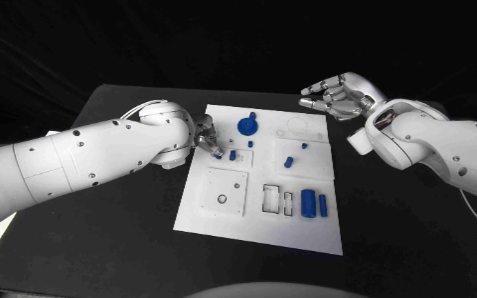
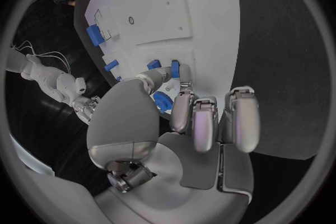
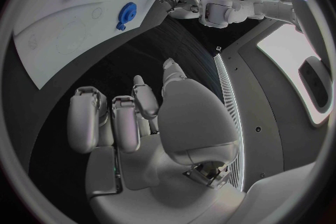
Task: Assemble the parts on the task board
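The flat white task board (image 1: 224,225) lies in the middle of the black table (image 1: 119,243). The shiny silver left hand (image 1: 206,139) pinches a small blue part (image 1: 218,153) at the board's left side, I think. The right hand (image 1: 341,96) hovers past the far right corner, fingers curled, holding nothing. A round blue gear (image 1: 247,127) sits nearby.

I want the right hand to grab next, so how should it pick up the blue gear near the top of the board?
Probably by the rim of the blue gear, coming straight down from above. It lies flat on the white board, but its toothed edge and raised hub offer grip. The right hand hovers open, beyond the board's far edge.
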Available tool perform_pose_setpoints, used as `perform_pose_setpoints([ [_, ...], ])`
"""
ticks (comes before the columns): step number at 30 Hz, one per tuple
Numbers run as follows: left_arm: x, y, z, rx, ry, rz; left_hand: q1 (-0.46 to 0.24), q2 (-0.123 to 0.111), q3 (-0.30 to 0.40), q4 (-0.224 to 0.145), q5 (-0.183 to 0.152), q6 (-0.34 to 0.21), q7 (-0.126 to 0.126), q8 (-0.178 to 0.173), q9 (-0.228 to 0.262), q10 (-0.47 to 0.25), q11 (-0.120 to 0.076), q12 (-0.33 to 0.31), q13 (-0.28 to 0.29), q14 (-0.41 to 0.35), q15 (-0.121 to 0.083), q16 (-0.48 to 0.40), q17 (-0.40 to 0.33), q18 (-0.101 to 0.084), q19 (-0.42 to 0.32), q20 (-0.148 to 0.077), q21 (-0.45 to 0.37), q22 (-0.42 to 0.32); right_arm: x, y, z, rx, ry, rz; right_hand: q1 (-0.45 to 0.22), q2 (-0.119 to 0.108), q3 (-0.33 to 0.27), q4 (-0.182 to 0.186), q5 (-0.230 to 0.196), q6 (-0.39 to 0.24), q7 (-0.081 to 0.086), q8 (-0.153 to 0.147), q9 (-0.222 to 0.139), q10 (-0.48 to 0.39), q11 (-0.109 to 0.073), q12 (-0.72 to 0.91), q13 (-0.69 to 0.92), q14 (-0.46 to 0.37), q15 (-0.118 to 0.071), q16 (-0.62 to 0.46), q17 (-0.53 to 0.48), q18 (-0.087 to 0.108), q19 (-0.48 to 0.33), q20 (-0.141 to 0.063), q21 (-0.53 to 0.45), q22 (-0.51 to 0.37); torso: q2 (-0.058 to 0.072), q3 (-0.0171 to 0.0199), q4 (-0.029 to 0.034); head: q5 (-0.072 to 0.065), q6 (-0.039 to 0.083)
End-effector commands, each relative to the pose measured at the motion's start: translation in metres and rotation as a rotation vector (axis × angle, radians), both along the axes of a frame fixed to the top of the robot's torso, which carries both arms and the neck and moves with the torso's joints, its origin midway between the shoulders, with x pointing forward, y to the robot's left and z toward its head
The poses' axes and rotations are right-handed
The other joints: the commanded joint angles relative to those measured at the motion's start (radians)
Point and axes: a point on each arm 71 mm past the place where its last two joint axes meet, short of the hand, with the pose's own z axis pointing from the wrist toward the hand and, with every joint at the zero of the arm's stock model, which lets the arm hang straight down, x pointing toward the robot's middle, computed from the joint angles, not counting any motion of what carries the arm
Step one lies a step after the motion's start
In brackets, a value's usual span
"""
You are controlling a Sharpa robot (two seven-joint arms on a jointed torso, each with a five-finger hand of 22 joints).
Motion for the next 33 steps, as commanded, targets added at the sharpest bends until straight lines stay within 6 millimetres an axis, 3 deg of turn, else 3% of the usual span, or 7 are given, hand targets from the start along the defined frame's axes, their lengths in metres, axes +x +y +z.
perform_pose_setpoints([
  [1,-0.0032,-0.0008,-0.0061,0.03,0.031,-0.021,0.007,0.015,0.034,-0.045,0.002,0.002,-0.003,0.005,0.0,0.008,0.001,0.004,0.008,0.105,0.002,0.003,0.263,-0.006,0.054,-0.001,0.006,0.125,-0.0005,0.0015,0.0,0.001,-0.003,0.013,-0.003,0.011,-0.006,0.0,0.004,0.005,-0.004,0.004,0.001,-0.006,-0.002,-0.006,-0.001,0.072,-0.004,-0.006,0.132,0.013,-0.002,-0.004,-0.006,-0.001,0.0,0.0005,-0.0007,0.001,0.0],
  [4,-0.0031,-0.0007,-0.0064,0.03,0.036,-0.02,-0.037,0.01,-0.002,-0.012,-0.001,0.009,-0.007,0.007,-0.002,0.009,-0.001,0.003,0.008,0.105,0.002,0.003,0.263,-0.006,0.054,0.0,0.006,0.125,-0.0005,0.0012,0.0,0.001,-0.003,0.013,-0.003,0.011,-0.006,0.0,0.004,0.005,-0.004,0.004,0.001,-0.006,-0.002,-0.006,-0.001,0.072,-0.004,-0.006,0.132,0.013,-0.002,-0.004,-0.006,-0.001,0.0,0.0009,-0.001,0.001,0.0],
  [6,-0.0029,-0.0005,-0.0067,0.031,0.039,-0.02,-0.085,0.006,-0.055,0.029,-0.003,0.019,-0.01,0.007,-0.006,0.009,-0.003,0.003,0.009,0.105,0.001,0.003,0.263,-0.006,0.054,0.0,0.006,0.125,-0.0006,0.0011,0.0001,0.001,-0.003,0.012,-0.004,0.012,-0.007,0.001,0.005,0.005,-0.004,0.004,0.001,-0.007,-0.002,-0.007,-0.002,0.071,-0.004,-0.007,0.13,0.013,-0.002,-0.004,-0.006,-0.002,0.0,0.0007,-0.001,0.001,-0.001],
  [10,-0.0023,-0.0002,-0.007,0.033,0.042,-0.019,-0.11,0.009,-0.12,0.063,-0.002,0.026,-0.012,0.003,-0.013,0.009,-0.005,0.006,0.013,0.105,-0.002,0.003,0.263,-0.006,0.055,-0.002,0.007,0.128,-0.0007,0.0009,0.0001,0.001,-0.003,0.012,-0.004,0.012,-0.007,0.001,0.005,0.005,-0.004,0.004,0.001,-0.007,-0.002,-0.007,-0.002,0.071,-0.004,-0.007,0.13,0.013,-0.002,-0.004,-0.006,-0.002,0.0,0.001,-0.0009,0.0,-0.001],
  [22,-0.0002,0.0018,-0.007,0.031,0.035,-0.005,-0.104,0.03,-0.226,0.113,0.0,0.035,-0.013,-0.003,-0.025,0.013,-0.007,0.014,0.025,0.105,-0.005,0.003,0.263,-0.008,0.059,-0.005,0.011,0.136,-0.0007,0.0007,-0.0001,0.002,-0.002,0.013,-0.005,0.013,-0.008,0.001,0.005,0.005,-0.004,0.004,0.001,-0.007,-0.002,-0.007,-0.002,0.071,-0.004,-0.007,0.13,0.013,-0.002,-0.004,-0.007,-0.002,0.0,0.0007,-0.0015,-0.003,-0.001],
  [28,0.0012,0.0031,-0.0066,0.025,0.027,0.006,-0.1,0.033,-0.246,0.123,0.0,0.036,-0.013,-0.004,-0.028,0.012,-0.007,0.013,0.025,0.105,-0.005,0.003,0.263,-0.008,0.059,-0.006,0.011,0.136,-0.0009,0.0005,-0.0005,0.005,-0.001,0.012,-0.005,0.013,-0.008,0.001,0.006,0.005,-0.004,0.004,0.001,-0.007,-0.002,-0.006,-0.002,0.071,-0.004,-0.008,0.13,0.013,-0.003,-0.004,-0.007,-0.003,0.0,0.0007,-0.0005,-0.003,0.0],
  [33,0.0022,0.0043,-0.0054,0.017,0.016,0.015,-0.099,0.032,-0.313,0.157,0.0,0.039,-0.012,-0.005,-0.032,0.013,-0.006,0.013,0.027,0.105,-0.005,0.003,0.263,-0.009,0.06,-0.006,0.012,0.139,-0.0009,0.0002,-0.0008,0.005,0.0,0.012,-0.005,0.013,-0.008,0.001,0.006,0.005,-0.004,0.004,0.001,-0.007,-0.002,-0.006,-0.002,0.071,-0.004,-0.008,0.13,0.013,-0.003,-0.004,-0.007,-0.003,0.0,0.0004,-0.0005,-0.004,-0.001],
])
